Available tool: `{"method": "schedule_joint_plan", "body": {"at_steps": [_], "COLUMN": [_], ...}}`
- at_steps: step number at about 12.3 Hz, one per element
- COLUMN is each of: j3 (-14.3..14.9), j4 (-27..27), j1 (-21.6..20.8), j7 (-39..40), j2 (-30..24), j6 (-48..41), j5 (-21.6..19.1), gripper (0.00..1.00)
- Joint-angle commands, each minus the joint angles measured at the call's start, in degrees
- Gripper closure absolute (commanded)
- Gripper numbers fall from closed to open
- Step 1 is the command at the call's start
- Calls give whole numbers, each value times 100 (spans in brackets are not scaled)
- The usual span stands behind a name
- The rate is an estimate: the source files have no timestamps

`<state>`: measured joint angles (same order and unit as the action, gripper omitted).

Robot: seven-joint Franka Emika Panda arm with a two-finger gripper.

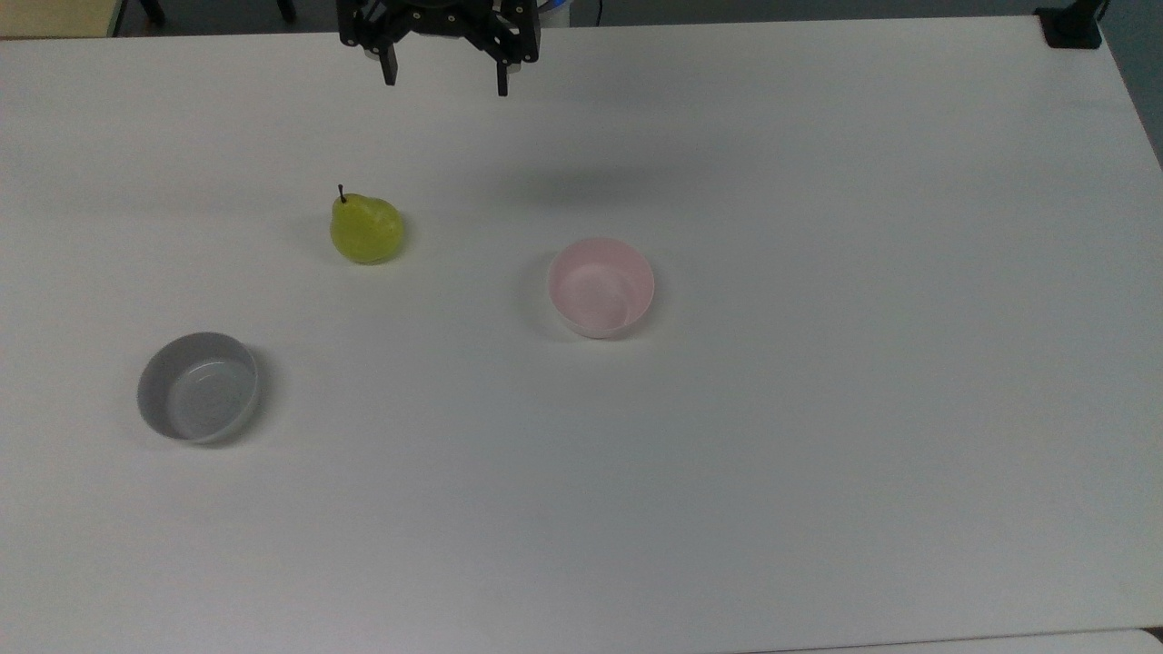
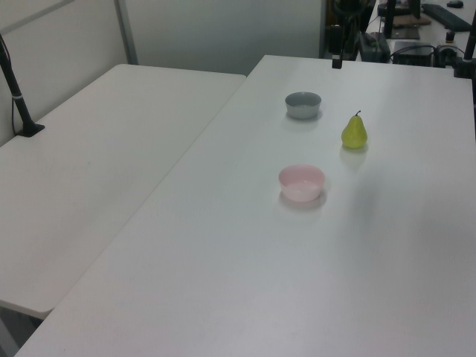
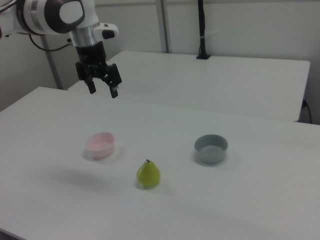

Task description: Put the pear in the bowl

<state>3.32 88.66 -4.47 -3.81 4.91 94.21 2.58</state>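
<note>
Top view: gripper [image 1: 445,80] hangs at the upper edge of the frame, jaws spread, holding nothing, well above the white table [image 1: 818,454]. Pear [image 1: 365,229] stands upright left of centre, stem up. Pink bowl [image 1: 601,287] sits near centre, apart from the pear. Grey bowl [image 1: 198,387] lower left, also apart.

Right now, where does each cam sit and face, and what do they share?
Top view: high above the white table, looking down; open gripper at the upper edge.
Left view: raised past one table end, looking along it; pink bowl nearest.
Right view: raised at a side, facing across; gripper and arm at upper left.
All three share the pear and grey bowl.
</note>
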Motion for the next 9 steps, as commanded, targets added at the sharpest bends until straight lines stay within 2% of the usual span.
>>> {"method": "schedule_joint_plan", "body": {"at_steps": [1,9], "j3": [125,125], "j4": [2,20], "j1": [-133,-2], "j7": [-41,-58], "j2": [-25,-7], "j6": [10,45], "j5": [-83,-48], "gripper": [0,0]}}
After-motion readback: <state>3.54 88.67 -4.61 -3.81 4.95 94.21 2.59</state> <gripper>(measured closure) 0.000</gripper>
